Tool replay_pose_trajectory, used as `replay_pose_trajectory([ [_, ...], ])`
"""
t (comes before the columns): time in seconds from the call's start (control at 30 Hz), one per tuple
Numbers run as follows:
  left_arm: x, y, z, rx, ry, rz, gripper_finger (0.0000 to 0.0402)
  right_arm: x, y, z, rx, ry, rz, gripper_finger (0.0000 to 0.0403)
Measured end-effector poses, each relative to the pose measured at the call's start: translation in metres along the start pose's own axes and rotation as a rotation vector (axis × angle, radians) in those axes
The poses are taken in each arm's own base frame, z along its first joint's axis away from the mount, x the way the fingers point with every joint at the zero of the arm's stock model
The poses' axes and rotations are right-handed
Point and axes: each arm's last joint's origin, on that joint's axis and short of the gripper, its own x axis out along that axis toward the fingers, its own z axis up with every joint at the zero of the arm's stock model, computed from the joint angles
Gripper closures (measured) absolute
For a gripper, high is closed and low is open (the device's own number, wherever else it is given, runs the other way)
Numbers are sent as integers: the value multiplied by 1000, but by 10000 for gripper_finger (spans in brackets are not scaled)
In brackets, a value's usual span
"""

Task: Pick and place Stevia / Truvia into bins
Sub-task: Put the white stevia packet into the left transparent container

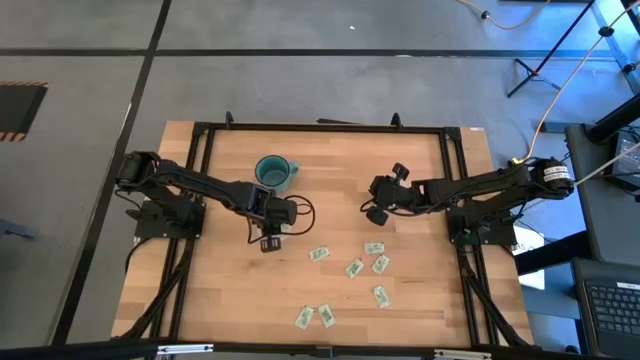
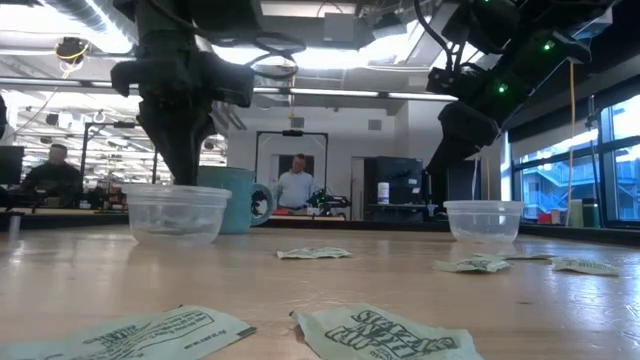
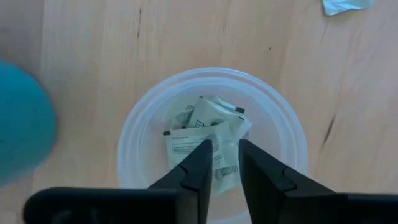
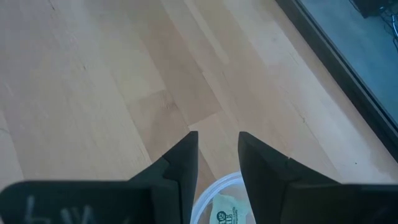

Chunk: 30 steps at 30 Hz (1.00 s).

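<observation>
Here the left gripper (image 3: pixel 222 171) hangs fingers slightly apart over a clear cup (image 3: pixel 137 134) holding sachets (image 3: pixel 208 134), with the teal mug (image 1: pixel 273 172) at its 12 o'clock. The right gripper (image 4: pixel 217 165), fingers likewise apart, hovers above the other cup (image 2: pixel 484 220). Seven sachets (image 1: pixel 354 268) lie loose on the counter (image 1: pixel 420 300).

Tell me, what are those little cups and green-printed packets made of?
The cups look like thin clear plastic: the wood shows through their walls. The packets seem matte paper, creased and slightly curled at the edges. The tabletop looks like pale wood with visible grain.
</observation>
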Motion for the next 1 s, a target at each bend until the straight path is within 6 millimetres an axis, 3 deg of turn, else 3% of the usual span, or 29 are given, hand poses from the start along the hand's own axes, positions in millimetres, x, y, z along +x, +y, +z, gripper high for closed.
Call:
replay_pose_trajectory([
  [0.17, -15, -2, 9, 18, -23, -7, 307, 0, 0, 0, -1, 0, 0, 285],
  [0.47, -28, -14, 37, 190, -264, -91, 307, 0, 0, 0, -2, -1, 0, 285],
  [0.6, -19, -18, 46, 234, -315, -96, 302, 0, 0, 0, -1, -2, 1, 285],
  [1.0, 35, -42, 57, 382, -287, -216, 286, 0, 0, 0, 6, -1, 1, 285],
])
